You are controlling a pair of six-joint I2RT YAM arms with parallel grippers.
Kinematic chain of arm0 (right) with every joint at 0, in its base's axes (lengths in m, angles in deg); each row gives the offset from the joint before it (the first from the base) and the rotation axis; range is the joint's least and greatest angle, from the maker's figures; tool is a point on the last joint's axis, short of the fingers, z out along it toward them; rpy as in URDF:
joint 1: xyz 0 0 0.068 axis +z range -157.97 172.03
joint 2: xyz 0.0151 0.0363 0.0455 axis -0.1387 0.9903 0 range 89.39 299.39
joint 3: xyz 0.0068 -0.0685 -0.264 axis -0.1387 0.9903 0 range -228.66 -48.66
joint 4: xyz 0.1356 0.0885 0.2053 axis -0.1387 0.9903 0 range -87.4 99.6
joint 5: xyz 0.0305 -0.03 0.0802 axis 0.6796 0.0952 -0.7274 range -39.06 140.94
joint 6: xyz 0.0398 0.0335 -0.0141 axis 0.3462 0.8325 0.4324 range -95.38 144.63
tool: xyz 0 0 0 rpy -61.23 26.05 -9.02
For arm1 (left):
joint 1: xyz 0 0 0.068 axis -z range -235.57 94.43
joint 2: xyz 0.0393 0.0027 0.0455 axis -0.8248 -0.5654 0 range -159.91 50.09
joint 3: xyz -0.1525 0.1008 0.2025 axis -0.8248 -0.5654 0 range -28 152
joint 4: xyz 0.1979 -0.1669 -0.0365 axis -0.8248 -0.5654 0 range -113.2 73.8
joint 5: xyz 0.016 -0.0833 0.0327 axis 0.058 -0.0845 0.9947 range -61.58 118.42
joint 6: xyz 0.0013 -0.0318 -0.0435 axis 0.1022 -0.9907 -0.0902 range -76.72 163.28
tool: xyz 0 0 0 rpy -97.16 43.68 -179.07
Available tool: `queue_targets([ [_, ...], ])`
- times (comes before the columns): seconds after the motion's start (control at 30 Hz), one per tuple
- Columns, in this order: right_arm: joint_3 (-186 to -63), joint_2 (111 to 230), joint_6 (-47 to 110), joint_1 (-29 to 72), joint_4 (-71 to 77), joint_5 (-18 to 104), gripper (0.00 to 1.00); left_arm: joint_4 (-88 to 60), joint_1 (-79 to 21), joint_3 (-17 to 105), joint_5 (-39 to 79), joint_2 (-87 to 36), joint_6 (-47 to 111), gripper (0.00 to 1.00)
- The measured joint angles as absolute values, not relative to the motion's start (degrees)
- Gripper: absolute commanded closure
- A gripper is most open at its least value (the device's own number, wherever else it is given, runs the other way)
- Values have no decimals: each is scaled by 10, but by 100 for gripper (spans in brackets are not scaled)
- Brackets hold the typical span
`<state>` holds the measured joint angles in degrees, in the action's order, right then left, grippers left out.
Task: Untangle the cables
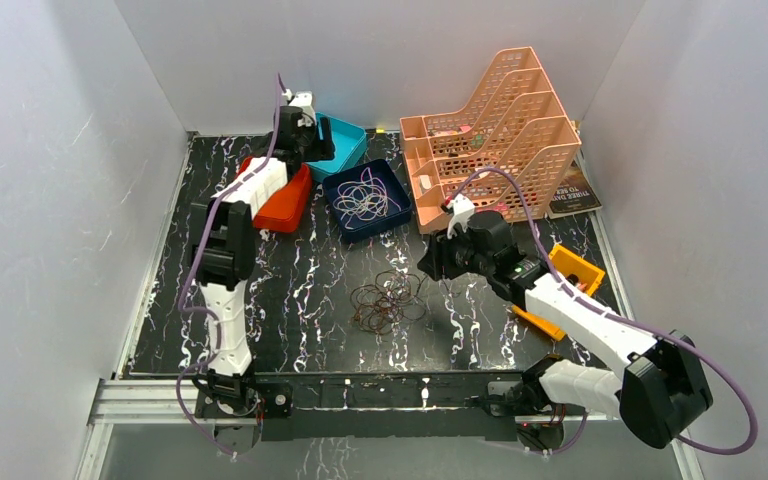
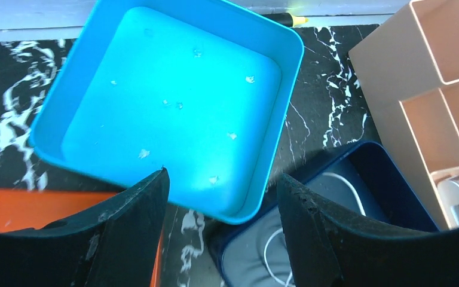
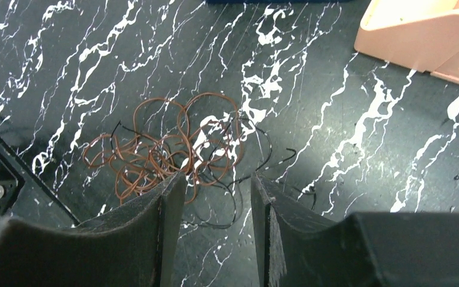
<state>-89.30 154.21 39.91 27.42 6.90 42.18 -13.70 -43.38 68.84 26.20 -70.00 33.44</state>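
Near the middle of the tabletop lies a bunch of brown and black cables, all looped into each other. They sit out in the open, I think so that both arms can reach them and pull them apart.

At 2 o'clock from the bunch is the right end effector. Its two fingers are partly apart and hold nothing. They point at the black loops on the side of the bunch closest to it. It looks ready to come down and pinch one strand.

At 12 o'clock from the bunch is a dark blue tray with white cables curled inside. They are kept away from the brown ones, likely so each colour has its own place.

At 11 o'clock, far off, the left end effector hangs over a light blue tray with no cables in it. Its fingers are wide apart and hold nothing. That tray may be waiting for another colour. The job looks only partway done, because brown and black are mixed together.
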Motion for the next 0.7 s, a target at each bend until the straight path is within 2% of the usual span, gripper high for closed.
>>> queue_targets([
  [0.33, -856, 1505, 400, 275, 102, 418, 47, -154, -434, 859, 212, -885, 334, 36],
  [0.7, -836, 1497, 409, 275, 112, 418, 47, -216, -434, 921, 224, -909, 335, 39],
])
